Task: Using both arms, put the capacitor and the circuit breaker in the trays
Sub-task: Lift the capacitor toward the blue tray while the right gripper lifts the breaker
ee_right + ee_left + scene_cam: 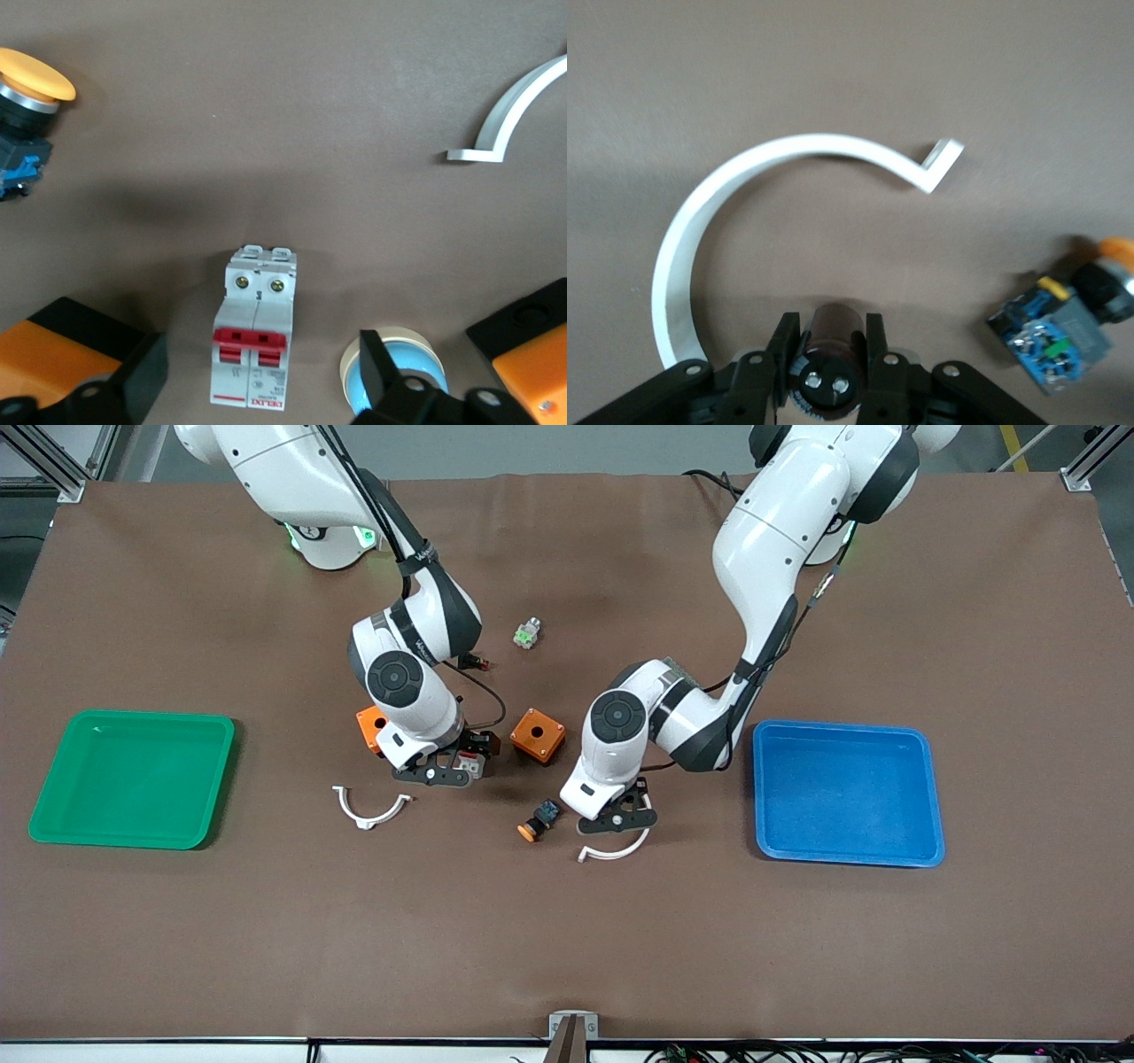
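My left pincer [827, 359] was closed narrow on the capacitor [829, 361], its fingers [782, 347] pressing the black cylinder from both sides. It sat low at the bench [567, 939], inside the curve of a white clip [700, 226], with the orange-capped button [538, 820] just beside it toward the right arm's end.

My right pincer [266, 372] stood wide open, one finger [146, 376] on each side of the circuit breaker [254, 332] and neither touching it. The breaker lay flat on the bench with its red levers up, between two orange boxes. A blue disc with a pale rim [394, 376] lay near the pincer's other finger.

By count: one capacitor, one circuit breaker, one orange-capped button, two orange boxes [538, 735] [372, 728], two white curved clips, the second [370, 808] nearer the front camera than my right pincer. One small grey-and-green part [527, 634] lay toward the arm bases. There were two trays, a green one [53, 815] at the right arm's end and a blue one [842, 857] at the left arm's end.
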Controlling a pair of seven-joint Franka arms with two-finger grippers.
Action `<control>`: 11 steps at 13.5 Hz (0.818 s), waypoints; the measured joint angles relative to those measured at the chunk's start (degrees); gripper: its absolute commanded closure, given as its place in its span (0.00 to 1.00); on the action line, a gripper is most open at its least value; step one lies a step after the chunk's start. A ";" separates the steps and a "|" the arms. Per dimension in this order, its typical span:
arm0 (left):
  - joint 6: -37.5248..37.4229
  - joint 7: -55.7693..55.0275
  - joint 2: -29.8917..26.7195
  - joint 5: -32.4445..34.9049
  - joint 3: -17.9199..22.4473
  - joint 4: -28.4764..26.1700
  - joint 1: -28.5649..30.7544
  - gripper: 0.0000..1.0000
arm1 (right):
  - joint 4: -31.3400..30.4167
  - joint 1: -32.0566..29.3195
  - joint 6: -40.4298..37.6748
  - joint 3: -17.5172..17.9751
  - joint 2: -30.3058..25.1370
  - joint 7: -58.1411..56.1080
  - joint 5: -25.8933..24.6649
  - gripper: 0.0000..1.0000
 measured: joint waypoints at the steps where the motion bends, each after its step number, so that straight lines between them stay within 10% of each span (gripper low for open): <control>1: -0.06 0.00 -1.03 0.01 0.30 0.46 0.43 1.00 | 0.28 0.02 0.00 0.01 0.30 0.03 0.02 0.32; 11: -8.94 14.61 -12.26 0.18 0.45 -1.43 16.40 1.00 | 0.67 0.12 -0.02 0.00 1.00 0.08 0.03 0.85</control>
